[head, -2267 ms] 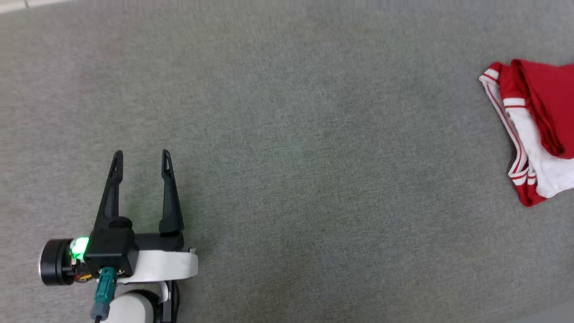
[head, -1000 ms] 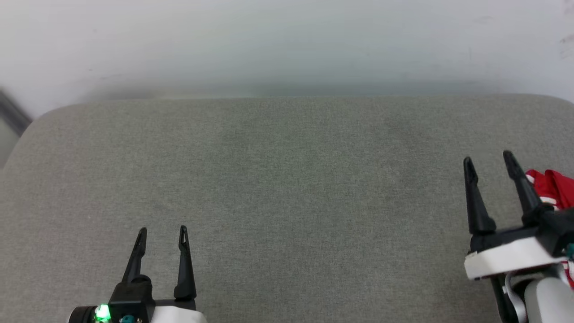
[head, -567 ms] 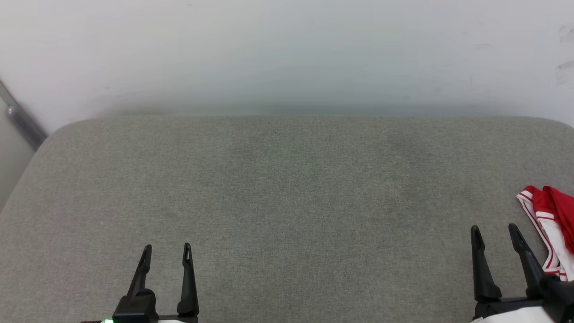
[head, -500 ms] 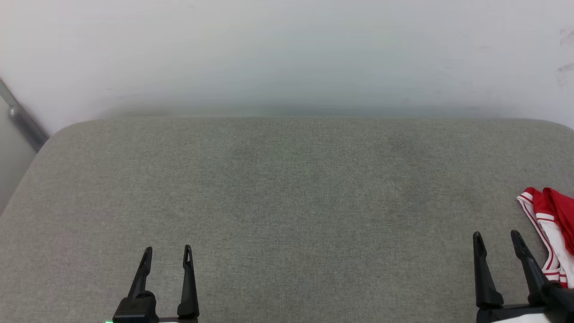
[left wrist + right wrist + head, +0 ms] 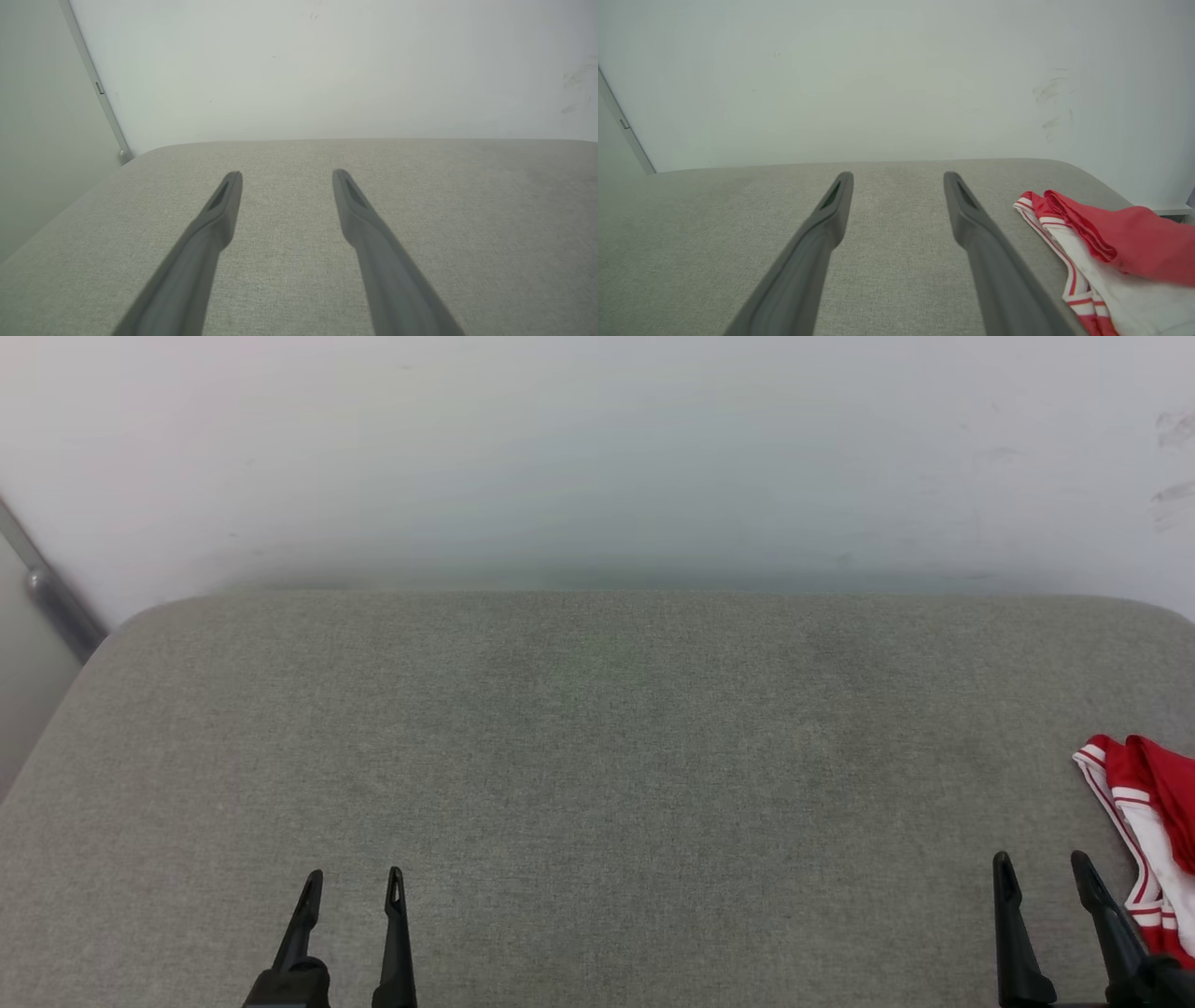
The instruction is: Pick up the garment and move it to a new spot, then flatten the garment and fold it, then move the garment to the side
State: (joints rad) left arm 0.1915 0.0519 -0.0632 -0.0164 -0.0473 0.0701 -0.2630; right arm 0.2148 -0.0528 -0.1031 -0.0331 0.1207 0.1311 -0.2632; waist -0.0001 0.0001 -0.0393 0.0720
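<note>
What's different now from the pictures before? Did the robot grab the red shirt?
No. The head camera tipped up, so the wall came into view. The right gripper drew back toward the robot, away from the garment. Nothing was grabbed or let go. The same: both grippers open, the left gripper over the grey cushion, the garment lying at its right end.

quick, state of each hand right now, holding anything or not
left hand: open, holding nothing
right hand: open, holding nothing; the garment lies beside it, not gripped
</note>
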